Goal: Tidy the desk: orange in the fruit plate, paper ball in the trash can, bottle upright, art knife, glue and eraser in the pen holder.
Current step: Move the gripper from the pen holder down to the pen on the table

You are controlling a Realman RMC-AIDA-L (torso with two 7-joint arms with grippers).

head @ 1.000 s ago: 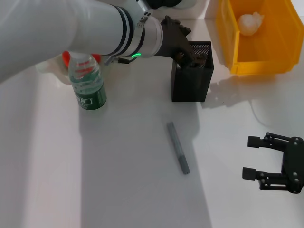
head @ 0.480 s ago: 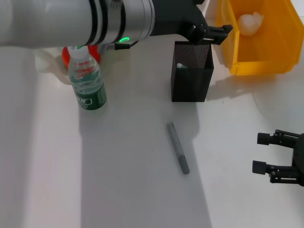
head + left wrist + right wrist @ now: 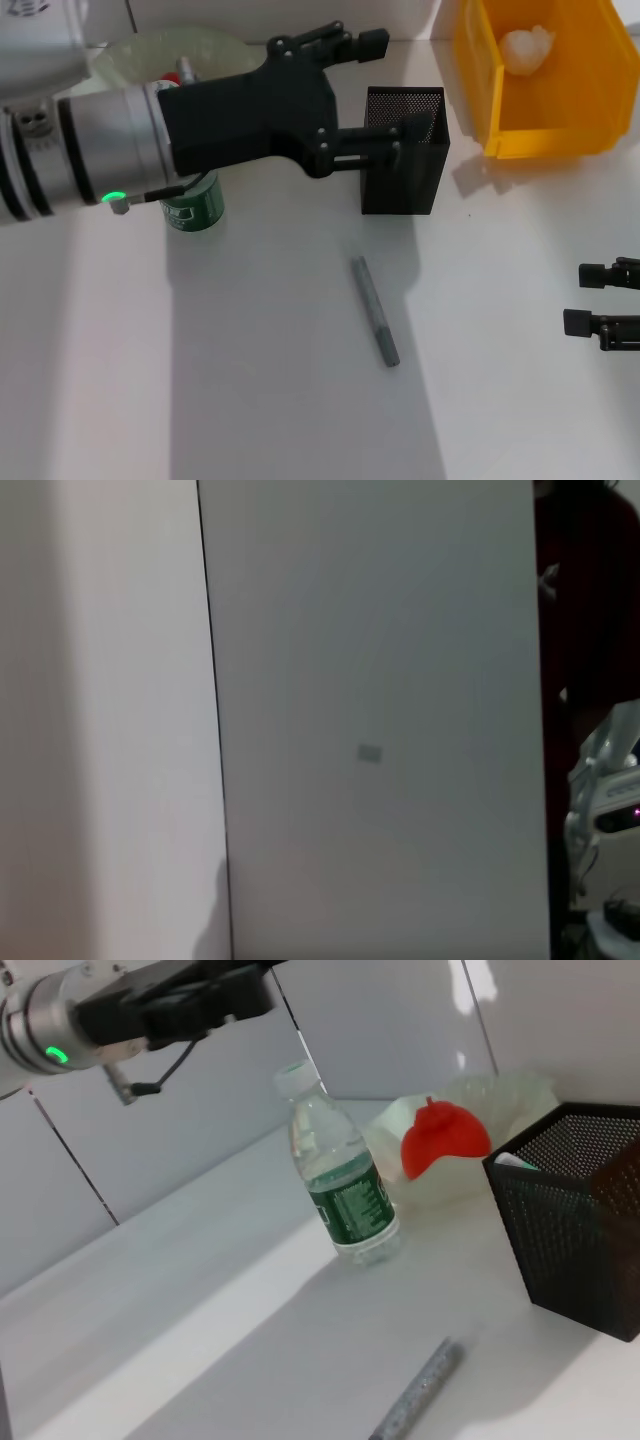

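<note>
The clear plastic bottle (image 3: 342,1182) with its dark green label stands upright, white cap on top; the label's print is too small to read. Behind it the red-orange orange (image 3: 445,1138) sits in the pale-green ruffled glass fruit plate (image 3: 505,1095). The crumpled white paper ball (image 3: 527,46) lies in the bright yellow plastic trash can (image 3: 478,90).

Compared with half a second ago, the left gripper (image 3: 385,95) has pulled up from the black mesh pen holder (image 3: 403,190) and now hangs beside it, its jaws released and holding nothing; one finger (image 3: 385,149) crosses in front of the holder's rim. The right gripper (image 3: 585,298) has slid farther toward the desk's edge, jaws parted and empty.

A grey stick-shaped art knife (image 3: 374,310) lies flat on the white desk (image 3: 270,380), well apart from and between both sets of jaws, with bare surface all round it.
</note>
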